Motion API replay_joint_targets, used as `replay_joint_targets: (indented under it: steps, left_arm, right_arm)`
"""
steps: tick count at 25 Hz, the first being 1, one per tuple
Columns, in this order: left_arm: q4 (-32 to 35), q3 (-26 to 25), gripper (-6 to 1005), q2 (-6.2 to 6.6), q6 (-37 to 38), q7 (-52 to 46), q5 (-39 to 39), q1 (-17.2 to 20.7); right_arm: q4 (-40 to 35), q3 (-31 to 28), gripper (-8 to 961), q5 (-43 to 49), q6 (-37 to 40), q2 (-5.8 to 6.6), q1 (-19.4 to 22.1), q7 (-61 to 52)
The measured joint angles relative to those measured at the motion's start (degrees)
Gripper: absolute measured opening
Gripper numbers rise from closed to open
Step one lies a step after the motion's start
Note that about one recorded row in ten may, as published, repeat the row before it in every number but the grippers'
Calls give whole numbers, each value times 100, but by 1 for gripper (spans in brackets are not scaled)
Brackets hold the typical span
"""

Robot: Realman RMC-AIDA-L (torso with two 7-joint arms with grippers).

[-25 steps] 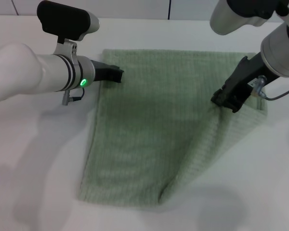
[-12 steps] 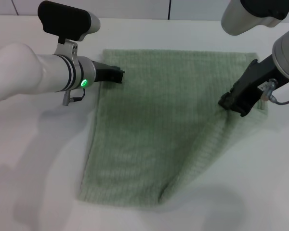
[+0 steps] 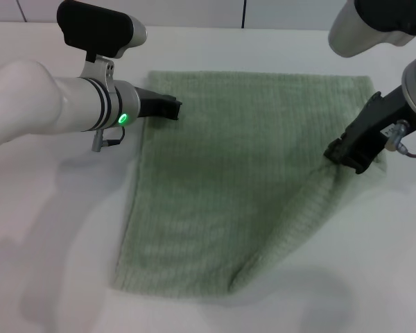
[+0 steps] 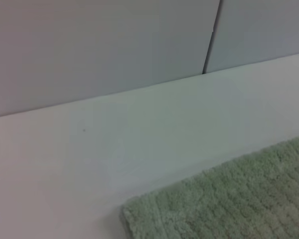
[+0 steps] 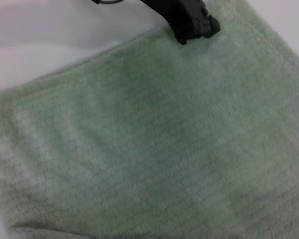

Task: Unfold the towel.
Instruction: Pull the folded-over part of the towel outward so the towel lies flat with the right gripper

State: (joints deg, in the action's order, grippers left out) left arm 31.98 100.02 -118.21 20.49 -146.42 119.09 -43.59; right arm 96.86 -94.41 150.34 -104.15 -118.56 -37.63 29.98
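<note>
The towel (image 3: 243,180) lies spread on the white counter (image 3: 48,229), its far hem running parallel to the counter's far edge and close to the wall behind. Most of it sits flat, but the right-hand part is still doubled: a diagonal ridge climbs from the near hem up toward the towel's right edge, and the cloth there is lifted and bunched.

The right tool (image 3: 347,154) meets the towel at the top of that ridge, on the towel's right edge, with its dark tips pressed into the gathered cloth. It looks clamped on that fold (the pile puckers around the tips), though the gap between the tips is not visible.

The left tool (image 3: 172,108) rests at the towel's far-left corner, its black tip lying over the towel's left hem; the right wrist view shows the same black tip (image 5: 192,22) sitting right on the towel's edge. It is shut; whether it is pinching the hem, I cannot tell. The left wrist view shows only the towel's corner (image 4: 224,204) lying flat on the counter below the grey wall (image 4: 99,45).
</note>
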Motion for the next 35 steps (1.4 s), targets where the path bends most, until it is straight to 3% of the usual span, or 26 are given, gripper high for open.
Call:
replay_joint_targets:
  steps: [24,35]
  left_arm:
    - [-29,-142,-2,3,49,60,24,-36]
    - [-3,-296,-1,9,119,32,216,-38]
  right_arm:
    - [133,1,19,131,-278,37,185,-132]
    - [345,109,18,148,-354,124,378,-323]
